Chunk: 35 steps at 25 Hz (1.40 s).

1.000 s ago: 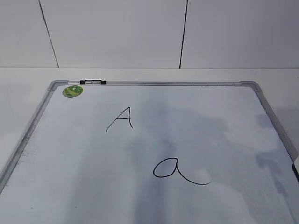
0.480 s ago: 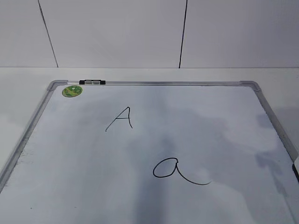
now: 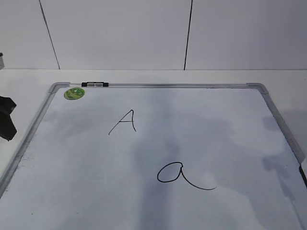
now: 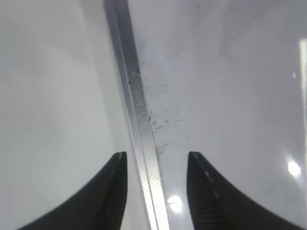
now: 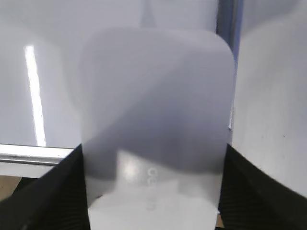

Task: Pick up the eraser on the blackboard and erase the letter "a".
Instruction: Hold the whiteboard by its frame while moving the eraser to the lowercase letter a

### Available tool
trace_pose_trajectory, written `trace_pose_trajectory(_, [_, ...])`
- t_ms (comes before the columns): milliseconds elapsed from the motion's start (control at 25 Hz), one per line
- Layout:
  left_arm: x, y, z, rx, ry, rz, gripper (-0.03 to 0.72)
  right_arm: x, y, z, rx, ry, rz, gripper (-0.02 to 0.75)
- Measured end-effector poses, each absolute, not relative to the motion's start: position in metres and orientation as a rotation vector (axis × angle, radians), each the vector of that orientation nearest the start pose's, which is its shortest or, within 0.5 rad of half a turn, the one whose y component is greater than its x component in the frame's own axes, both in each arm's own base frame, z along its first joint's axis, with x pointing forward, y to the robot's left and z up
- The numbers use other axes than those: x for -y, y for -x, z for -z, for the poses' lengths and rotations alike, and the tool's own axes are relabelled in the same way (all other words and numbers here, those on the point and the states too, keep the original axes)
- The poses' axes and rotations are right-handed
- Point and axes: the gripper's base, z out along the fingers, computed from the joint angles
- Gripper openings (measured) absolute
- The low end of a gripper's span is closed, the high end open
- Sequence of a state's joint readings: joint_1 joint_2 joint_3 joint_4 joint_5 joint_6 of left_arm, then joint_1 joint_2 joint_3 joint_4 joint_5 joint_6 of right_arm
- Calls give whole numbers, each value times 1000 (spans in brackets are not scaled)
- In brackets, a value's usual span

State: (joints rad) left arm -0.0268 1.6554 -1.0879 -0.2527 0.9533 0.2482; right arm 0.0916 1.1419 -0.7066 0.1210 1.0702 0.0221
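The blackboard [image 3: 168, 86] is a white board in a silver frame and fills the exterior view. The letter "a" [image 3: 175, 173] is written in black at its lower middle. The eraser [image 5: 153, 105], a white glossy block, shows in the right wrist view and, in part, at the right edge of the exterior view. My right gripper [image 5: 153, 153] is shut on the eraser, with one finger pressed against each long side, over the board's frame [image 5: 29, 155]. My left gripper [image 3: 5, 117] is at the left edge of the exterior view. In the left wrist view it [image 4: 156, 160] is open and empty, straddling the board's left frame [image 4: 139, 120].
A capital "A" [image 3: 123, 122] is written at the board's upper left. A round green sticker [image 3: 74, 93] and a black-and-clear clip [image 3: 95, 85] sit at the top left corner. A white wall stands behind the white table.
My left gripper has come into the exterior view at the left edge. The shadows on the board have shifted. The letters are unchanged.
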Motion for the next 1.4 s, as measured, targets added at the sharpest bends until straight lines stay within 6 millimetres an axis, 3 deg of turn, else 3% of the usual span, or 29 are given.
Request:
trace_pose_trajectory(360, [28, -320, -192, -2988, -222, 271, 320, -26, -175, -242, -2971, 27, -178, 568])
trace_pose_trajectory(560, [28, -322, -187, -2984, -223, 263, 320, -26, -175, -242, -2967, 27, -178, 568])
trace_pose_trajectory(1240, [28, -332, -156, -3043, -211, 260, 260, -27, -179, -243, -2921, 10, -203, 568])
trace_pose_trajectory(1400, [28, -333, -149, -3062, -206, 267, 203, -27, -179, -243, -2921, 10, -203, 568])
